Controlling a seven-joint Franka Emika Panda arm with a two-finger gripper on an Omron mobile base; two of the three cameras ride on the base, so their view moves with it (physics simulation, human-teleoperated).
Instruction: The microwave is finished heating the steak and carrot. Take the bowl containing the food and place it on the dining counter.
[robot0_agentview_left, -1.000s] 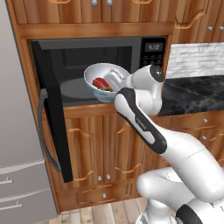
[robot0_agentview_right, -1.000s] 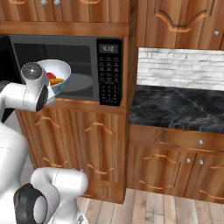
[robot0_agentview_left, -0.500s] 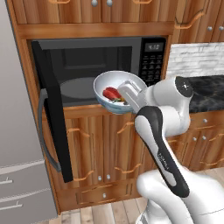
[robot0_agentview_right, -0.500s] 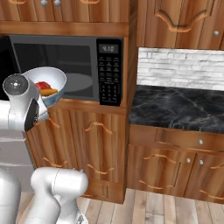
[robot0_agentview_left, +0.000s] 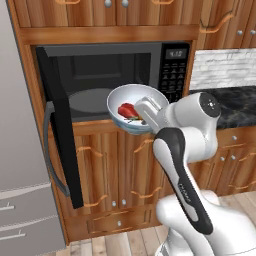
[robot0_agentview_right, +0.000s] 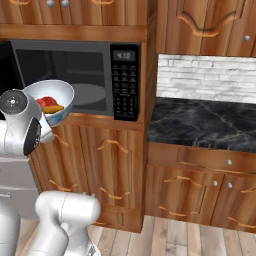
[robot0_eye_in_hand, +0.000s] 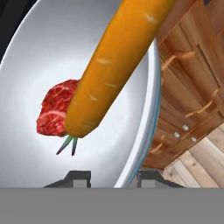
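At frame centre, gripper (robot0_agentview_left: 148, 116) clamps the tilted bowl (robot0_agentview_left: 131, 107) by its rim; carrot (robot0_eye_in_hand: 114, 65) could slide out.

The microwave (robot0_agentview_right: 75, 80) display's digits read 4:10.

Wood cabinets (robot0_agentview_right: 110, 170) fill the wall — upper doors (robot0_agentview_right: 205, 25) with curved handles, lower doors and drawers with small round knobs (robot0_agentview_right: 229, 162). To the right a black marble bench (robot0_agentview_right: 200, 125) with white veins sits on the lower cabinets, and a backsplash (robot0_agentview_right: 205, 77) of pale stone bricks runs behind it, under the upper doors. A grey fridge (robot0_agentview_left: 22, 180) stands at the far left, just beside the cabinets. The floor (robot0_agentview_right: 190, 237) is light wood planks — seen along the bottom.
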